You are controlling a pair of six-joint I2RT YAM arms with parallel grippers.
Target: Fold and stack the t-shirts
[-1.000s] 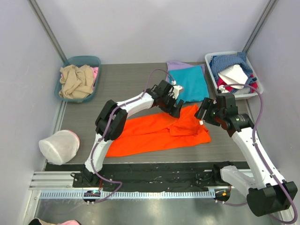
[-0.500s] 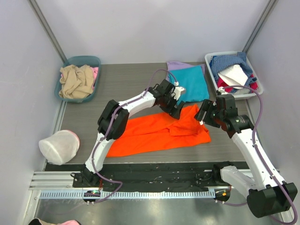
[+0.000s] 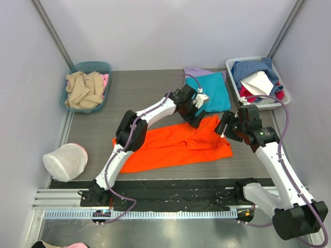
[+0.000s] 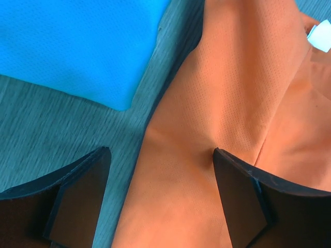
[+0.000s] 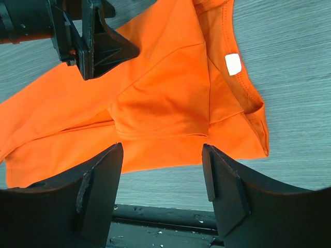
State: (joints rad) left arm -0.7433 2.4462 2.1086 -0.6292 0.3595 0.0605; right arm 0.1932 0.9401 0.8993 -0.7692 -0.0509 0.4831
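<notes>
The bright orange t-shirt lies spread and partly folded on the table's middle. The folded teal t-shirt lies behind it on a lavender one, of which only an edge shows. My left gripper is open, low over the orange shirt's far edge, next to the teal shirt's corner. My right gripper is open and empty above the orange shirt's collar end; its white label shows there.
A teal bin with beige and pink cloth stands at the back left. A white basket of mixed clothes stands at the back right. A white mesh bag lies at the left front. A black rail runs along the near edge.
My left gripper has shifted a little toward the back right, nearer the teal shirt. My right gripper has barely moved. The orange shirt lies as before.
</notes>
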